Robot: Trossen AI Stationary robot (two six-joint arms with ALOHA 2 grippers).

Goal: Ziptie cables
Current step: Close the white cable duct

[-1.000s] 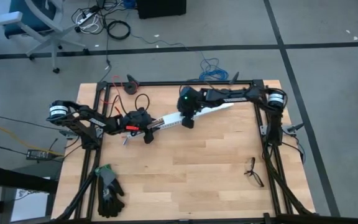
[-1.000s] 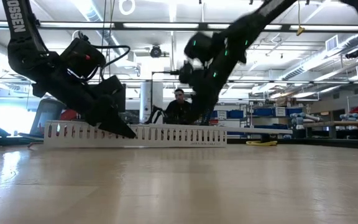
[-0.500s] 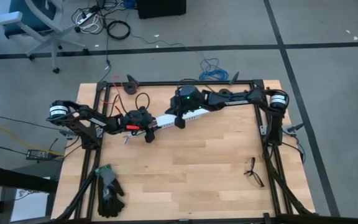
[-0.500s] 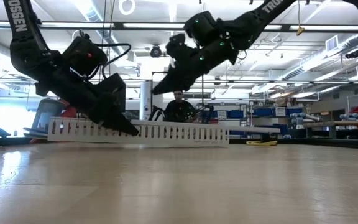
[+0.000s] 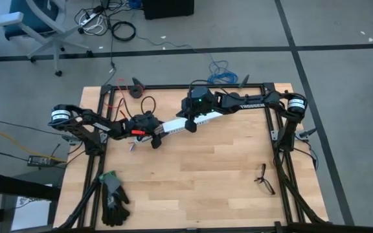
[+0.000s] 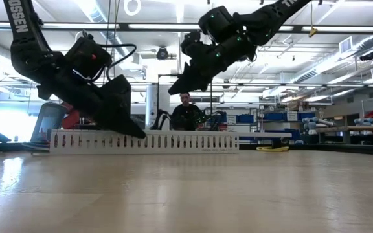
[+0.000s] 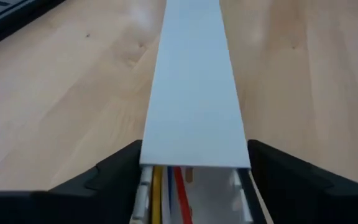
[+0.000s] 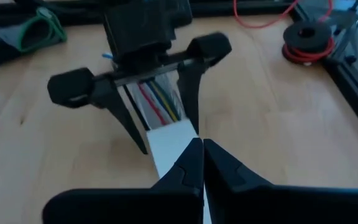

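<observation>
Left gripper (image 7: 194, 152) sat with its dark fingers spread wide, straddling the near end of the long white slotted plastic channel (image 7: 194, 93) rather than squeezing it, so I'd call it let go. Right between those fingers were the thin red, yellow and blue cables (image 7: 179, 193), tucked inside the channel's open end, over in the back-left part of the wooden bench (image 5: 206, 168).

My guess is those wires are light and floppy, and would slither apart if pinched at one spot. I'd take the bundle where it shows at the open end and wrap close to there. Couldn't spot the black ziptie anywhere.

Further along, the flat white cover ran to the right, slightly toward the back. Past that, the right gripper (image 5: 190, 127) hung above the channel with its fingers pressed together, holding nothing.

Compared with a second before, the right gripper had come up off the channel. The channel looked to have stayed in about the same place. The left fingers had also widened.
</observation>
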